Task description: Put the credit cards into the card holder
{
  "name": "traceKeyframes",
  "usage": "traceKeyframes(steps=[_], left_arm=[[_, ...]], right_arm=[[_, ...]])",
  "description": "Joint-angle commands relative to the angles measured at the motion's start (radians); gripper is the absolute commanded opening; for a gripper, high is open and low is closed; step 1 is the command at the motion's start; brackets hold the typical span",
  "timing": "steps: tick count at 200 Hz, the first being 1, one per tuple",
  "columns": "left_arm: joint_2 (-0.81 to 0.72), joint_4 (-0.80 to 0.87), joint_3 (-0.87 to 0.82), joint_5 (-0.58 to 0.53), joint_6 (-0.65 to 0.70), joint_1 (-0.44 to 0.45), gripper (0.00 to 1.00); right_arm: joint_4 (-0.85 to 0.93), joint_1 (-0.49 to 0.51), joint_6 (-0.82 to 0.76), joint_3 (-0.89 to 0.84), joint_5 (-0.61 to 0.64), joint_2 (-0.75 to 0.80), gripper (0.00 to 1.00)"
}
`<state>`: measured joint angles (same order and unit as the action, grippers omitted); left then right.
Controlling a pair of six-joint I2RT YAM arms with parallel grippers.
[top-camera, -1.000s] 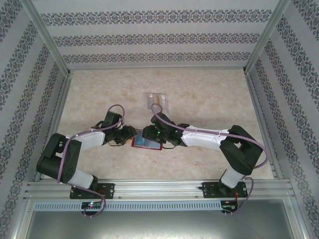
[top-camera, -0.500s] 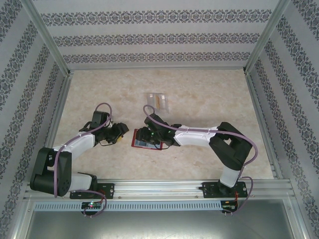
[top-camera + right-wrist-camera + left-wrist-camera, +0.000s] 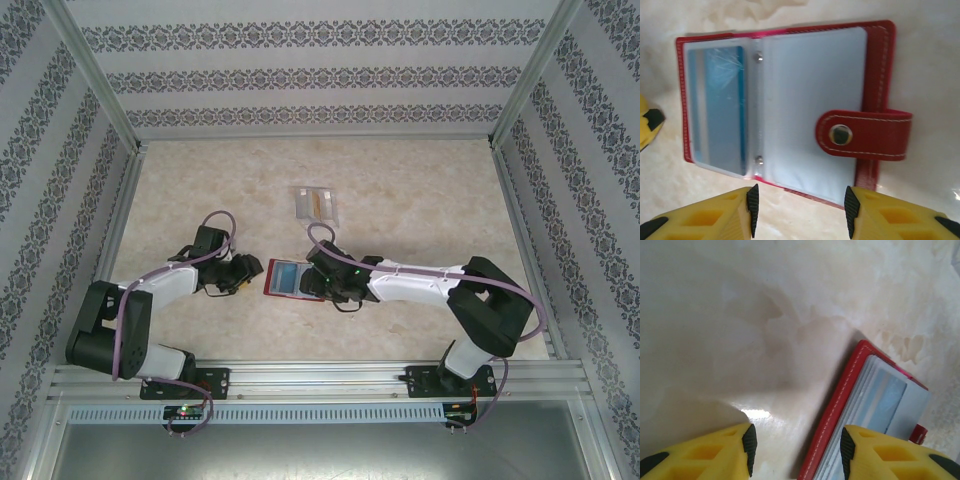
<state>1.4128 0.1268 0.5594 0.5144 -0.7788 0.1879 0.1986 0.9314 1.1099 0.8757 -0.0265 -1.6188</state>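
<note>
Red card holder (image 3: 875, 65) lies open on table (image 3: 740, 315), just ahead of right gripper (image 3: 799, 210), whose fingers stand apart, empty. Blue card (image 3: 722, 105) sits in pocket farthest from snap tab (image 3: 865, 135). Left gripper (image 3: 796, 450) fingers apart, empty, holder's stitched edge beside one fingertip. Other cards (image 3: 316, 201) wait in clear case (image 3: 332, 212), well beyond both. Best approach: one gripper pins holder flat, other feeds card square into pocket mouth.

Card holder (image 3: 286, 279) on table (image 3: 430, 190), card (image 3: 720, 105) inside it, case (image 3: 317, 203) behind
</note>
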Motion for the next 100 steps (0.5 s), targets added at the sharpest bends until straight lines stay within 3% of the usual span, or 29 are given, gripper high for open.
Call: traceKeyframes(steps=[1, 100], left_arm=[[0.017, -0.001, 0.017, -0.018, 0.033, 0.014, 0.5], [0.08, -0.026, 0.025, -0.003, 0.037, 0.024, 0.49]], right_arm=[[0.004, -0.008, 0.036, -0.007, 0.006, -0.016, 0.51], [-0.025, -0.017, 0.023, 0.014, -0.029, -0.055, 0.49]])
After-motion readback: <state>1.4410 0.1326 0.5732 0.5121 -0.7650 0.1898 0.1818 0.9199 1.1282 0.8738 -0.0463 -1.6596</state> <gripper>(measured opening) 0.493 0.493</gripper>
